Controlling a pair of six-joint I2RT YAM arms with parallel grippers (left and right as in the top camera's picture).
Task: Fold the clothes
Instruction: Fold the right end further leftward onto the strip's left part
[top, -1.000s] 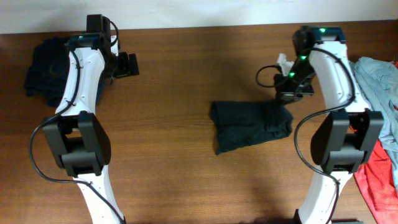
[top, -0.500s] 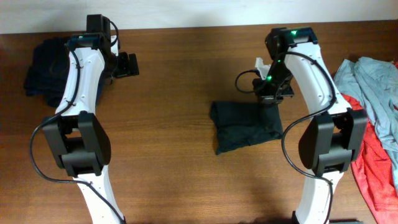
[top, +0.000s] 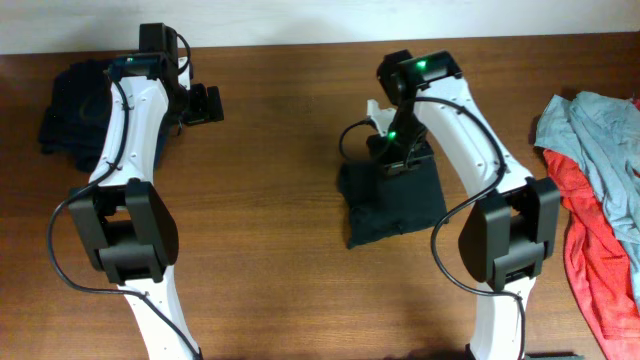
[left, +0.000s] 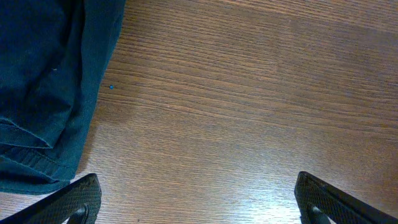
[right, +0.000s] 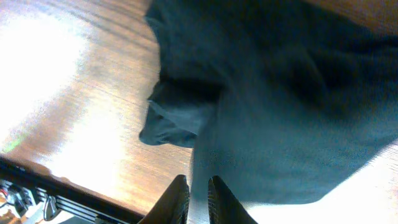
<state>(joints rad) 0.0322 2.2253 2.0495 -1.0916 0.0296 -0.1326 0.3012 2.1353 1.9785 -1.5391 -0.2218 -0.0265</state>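
The black T-shirt (top: 395, 205) lies folded into a compact block at the table's middle. My right gripper (top: 398, 160) hangs over its far edge. In the right wrist view the dark cloth (right: 280, 93) fills most of the frame. The right gripper (right: 198, 186) shows its fingers a narrow gap apart just above the fabric, with nothing visibly pinched. My left gripper (top: 205, 103) rests at the far left, beside a dark navy garment (top: 70, 110). In the left wrist view the left gripper (left: 199, 199) stands wide open over bare wood, with the navy cloth (left: 43, 81) to its left.
A grey-blue garment (top: 590, 125) and a red one (top: 600, 250) lie heaped at the table's right edge. The white wall runs along the table's far side. Bare wood lies between the two arms.
My right gripper swept left with the shirt's right side, laying it over the rest, so the shirt is narrower. Its fingers have parted slightly. The left arm has not moved.
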